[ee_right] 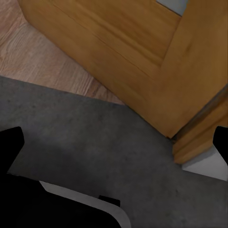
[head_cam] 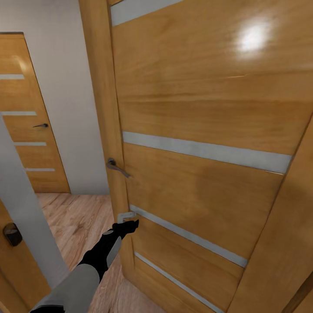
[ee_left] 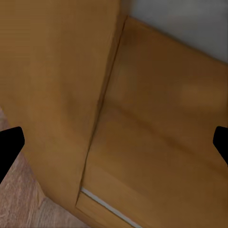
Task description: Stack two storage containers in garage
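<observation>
A: Door?
B: Glossy wood door point(head_cam: 204, 130) with frosted strips, metal lever point(head_cam: 116, 166) at 9 o'clock; left gripper point(head_cam: 129, 225) near its edge, fingers point(ee_left: 10, 145) wide.
A: Right gripper point(ee_right: 114, 147)?
B: Wide, probably, above rough grey concrete floor point(ee_right: 95, 137) meeting plank flooring point(ee_right: 38, 57).

Home hallway, wooden doors point(head_cam: 204, 130), plank flooring point(head_cam: 74, 221)

Soft, even, warm light is filling the head view, and a white glare patch is shining on the wooden door point(head_cam: 204, 108) at the upper right of the frame. Straight edges are bowing toward the frame borders. Both wrist views are looking dimmer and blurred, with wood grain smeared. The grey floor point(ee_right: 95, 137) is lying in flat shade, without sharp shadows.
</observation>
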Controlling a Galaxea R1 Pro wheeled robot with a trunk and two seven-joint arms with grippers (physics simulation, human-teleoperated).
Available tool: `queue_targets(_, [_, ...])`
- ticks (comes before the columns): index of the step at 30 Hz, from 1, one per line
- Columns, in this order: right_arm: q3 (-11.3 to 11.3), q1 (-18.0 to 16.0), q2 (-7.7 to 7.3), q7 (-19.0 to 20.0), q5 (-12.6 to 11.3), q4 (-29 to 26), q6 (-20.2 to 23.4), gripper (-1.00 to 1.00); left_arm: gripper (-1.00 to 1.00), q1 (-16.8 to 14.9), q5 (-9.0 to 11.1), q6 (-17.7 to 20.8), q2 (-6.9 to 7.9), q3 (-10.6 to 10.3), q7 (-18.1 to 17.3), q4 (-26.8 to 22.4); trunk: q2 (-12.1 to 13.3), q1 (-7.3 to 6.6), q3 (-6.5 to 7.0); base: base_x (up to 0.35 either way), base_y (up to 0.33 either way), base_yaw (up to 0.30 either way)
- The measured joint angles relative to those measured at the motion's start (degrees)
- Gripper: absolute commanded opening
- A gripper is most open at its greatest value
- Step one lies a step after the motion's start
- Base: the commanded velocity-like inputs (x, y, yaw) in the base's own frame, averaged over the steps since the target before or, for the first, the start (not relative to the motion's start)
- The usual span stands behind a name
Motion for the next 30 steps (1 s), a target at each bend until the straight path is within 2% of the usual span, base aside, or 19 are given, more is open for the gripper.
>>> queue_targets(10, [0.01,0.0,0.0,0.01,-0.01,0.0,0.0,1.0,1.0,0.02,0.03,-0.07,-0.09,-0.06,0.01,0.04,0.0,-0.01,0.0,0.121,-0.017,0.0])
queue_targets(30, [0.01,0.0,0.0,-0.06,-0.2,0.15,0.0,1.0,1.0,0.0,-0.07,-0.01,0.04,0.02,-0.03,0.06,0.0,0.0,0.0,0.004,-0.001,-0.002])
